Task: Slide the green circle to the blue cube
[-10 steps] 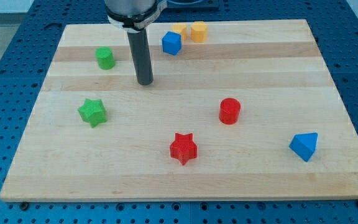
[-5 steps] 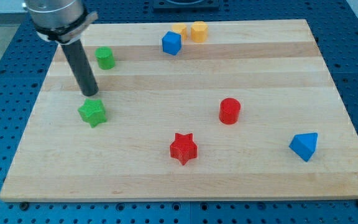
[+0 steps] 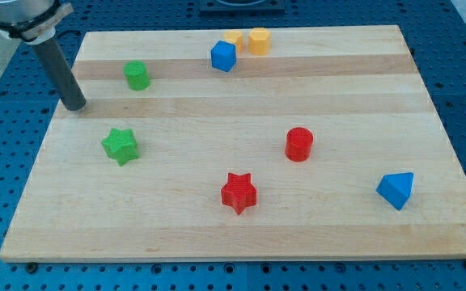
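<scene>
The green circle (image 3: pixel 137 75) is a short green cylinder near the board's top left. The blue cube (image 3: pixel 223 56) stands near the top edge, right of it, just in front of the left one of two yellow blocks (image 3: pixel 249 40). My tip (image 3: pixel 74 105) rests on the board near its left edge, left of and slightly below the green circle, apart from it. The dark rod rises from the tip toward the view's top left corner.
A green star (image 3: pixel 120 145) lies below the tip, to its right. A red cylinder (image 3: pixel 298 144) and a red star (image 3: pixel 239 192) sit mid-board. A blue triangular block (image 3: pixel 396 190) is at the lower right. The wooden board (image 3: pixel 241 234) rests on a blue perforated table.
My tip has swept leftward across the board, from right of the green circle, past the green star, to near the left edge. No block has moved.
</scene>
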Controlling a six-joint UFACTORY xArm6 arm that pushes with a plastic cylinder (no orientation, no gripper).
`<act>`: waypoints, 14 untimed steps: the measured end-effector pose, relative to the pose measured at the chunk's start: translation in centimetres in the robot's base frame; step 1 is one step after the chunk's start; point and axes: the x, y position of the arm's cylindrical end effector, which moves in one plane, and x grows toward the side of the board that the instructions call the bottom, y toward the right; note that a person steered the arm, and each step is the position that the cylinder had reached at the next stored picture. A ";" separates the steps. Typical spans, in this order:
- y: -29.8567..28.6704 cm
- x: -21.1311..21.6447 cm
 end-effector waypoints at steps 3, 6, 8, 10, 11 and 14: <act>3.9 -1.6; 4.7 -2.6; 5.9 -2.6; 6.6 -2.7; 6.4 -3.3; 7.9 -5.1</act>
